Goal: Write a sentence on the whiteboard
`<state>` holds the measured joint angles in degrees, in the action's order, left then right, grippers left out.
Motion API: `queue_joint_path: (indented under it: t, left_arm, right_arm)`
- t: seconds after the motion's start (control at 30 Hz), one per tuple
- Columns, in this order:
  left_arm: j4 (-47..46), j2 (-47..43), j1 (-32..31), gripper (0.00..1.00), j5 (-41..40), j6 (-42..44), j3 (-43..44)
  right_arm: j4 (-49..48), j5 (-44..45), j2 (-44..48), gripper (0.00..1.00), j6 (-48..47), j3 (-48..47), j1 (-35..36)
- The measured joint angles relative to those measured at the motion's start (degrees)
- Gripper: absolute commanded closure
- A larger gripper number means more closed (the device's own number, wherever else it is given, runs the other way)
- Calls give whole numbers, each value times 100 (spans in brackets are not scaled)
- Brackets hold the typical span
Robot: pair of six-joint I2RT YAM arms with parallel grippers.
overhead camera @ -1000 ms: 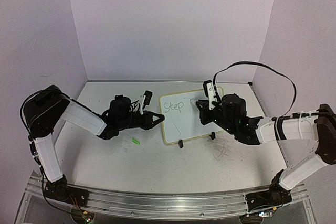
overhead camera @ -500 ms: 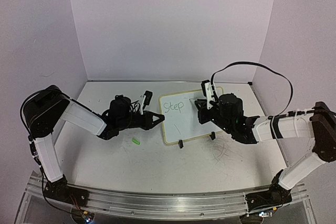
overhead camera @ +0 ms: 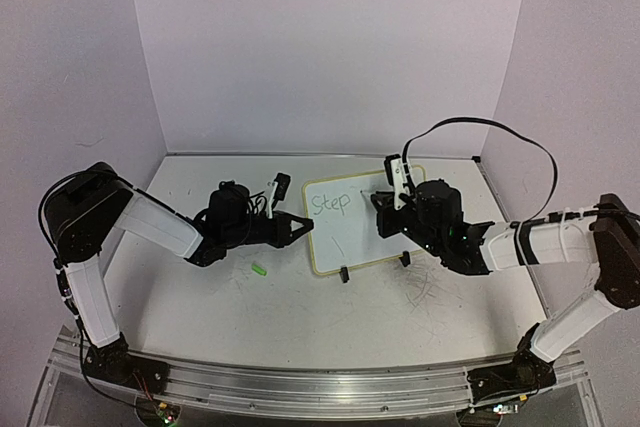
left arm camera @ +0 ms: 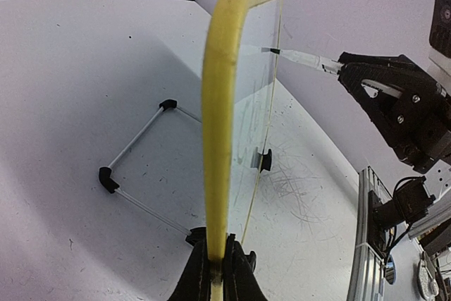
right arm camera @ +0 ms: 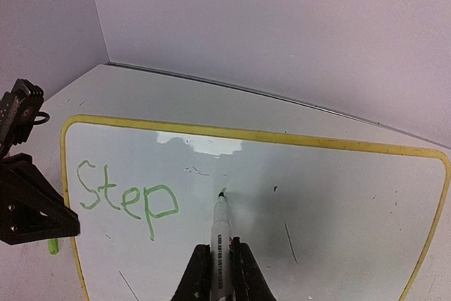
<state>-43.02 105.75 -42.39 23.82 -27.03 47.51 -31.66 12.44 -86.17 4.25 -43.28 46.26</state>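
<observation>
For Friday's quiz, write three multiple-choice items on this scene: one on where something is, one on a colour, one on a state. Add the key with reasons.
1. Relative to the whiteboard, the small green piece lies:
A) on its face
B) on the table, to its left in the top view
C) behind it

2. The word "Step" is written in:
A) green
B) red
C) black

3. The left gripper is:
A) open over the table
B) shut on nothing
C) shut on the whiteboard's rim

Key:
1 B, the top view shows it on the table beside the board's left corner.
2 A, the right wrist view shows green letters.
3 C, the left wrist view shows its fingers pinching the yellow rim.
</observation>
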Motion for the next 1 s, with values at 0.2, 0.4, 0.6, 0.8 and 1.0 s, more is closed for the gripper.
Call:
queue_joint_path:
  t: [0.2, 0.4, 0.6, 0.8, 1.0]
  left_arm:
    - [6, 0, 1, 100, -8, 0, 2]
    - [8, 0, 0, 100, -8, 0, 0]
    - [6, -4, 0, 100, -3, 2, 0]
    - [6, -4, 0, 100, -1, 2, 0]
    - [6, -4, 0, 100, -1, 4, 0]
  right_arm:
    - [1, -51, 11, 100, 155, 131, 2]
    - [23, -132, 73, 100, 269, 271, 2]
    - [255, -73, 226, 100, 331, 348, 0]
    - [308, -3, 477, 100, 273, 358, 0]
    - [213, -326, 250, 100, 209, 114, -4]
